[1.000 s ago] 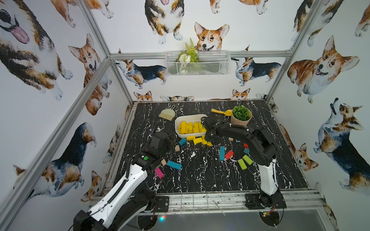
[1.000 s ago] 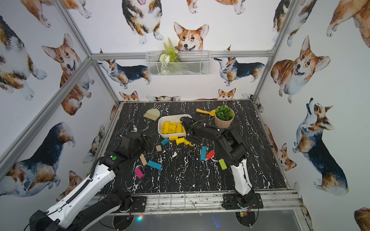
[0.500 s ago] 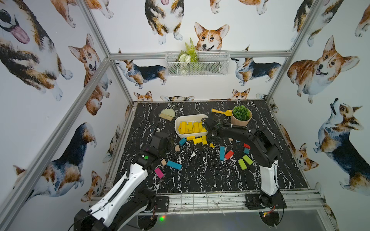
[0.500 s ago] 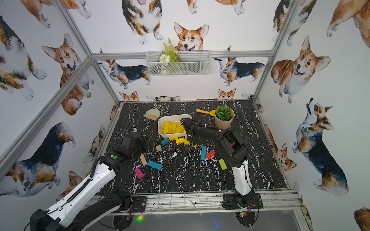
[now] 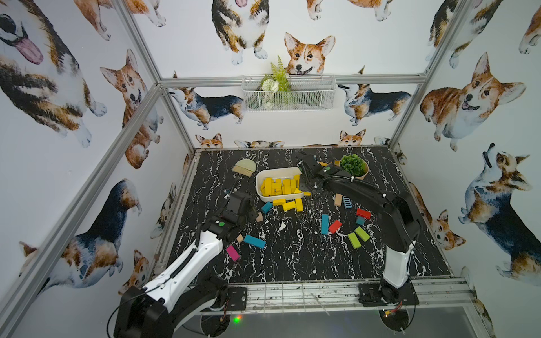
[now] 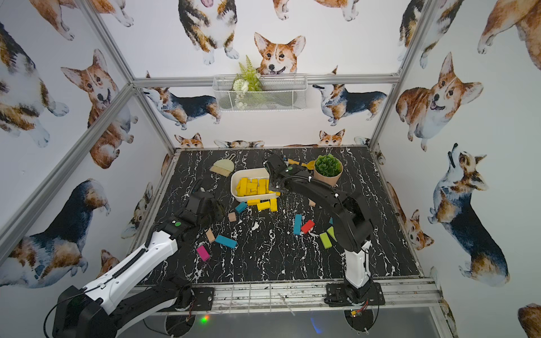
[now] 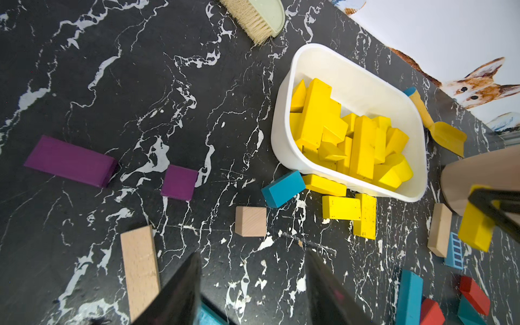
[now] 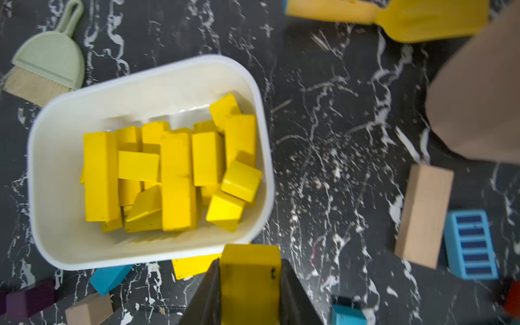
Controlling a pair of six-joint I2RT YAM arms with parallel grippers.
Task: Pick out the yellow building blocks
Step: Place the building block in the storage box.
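r gripper [image 8: 250, 266] clamps yellow block [image 8: 249, 284] by tub [image 8: 112, 257].

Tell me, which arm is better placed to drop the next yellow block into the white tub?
The right. The right gripper is shut on a yellow block just beside the white tub. The left gripper is open and empty, short of the loose yellow blocks.

Nothing legible anywhere in the room.
From where I stood, the yellow building blocks [image 8: 177, 180], the white tub [image 8: 56, 118] and the corgi-printed walls [image 5: 380, 35] showed no lettering, number or brand that could be read. The small blue block [image 8: 471, 244] carried only dark stripes.
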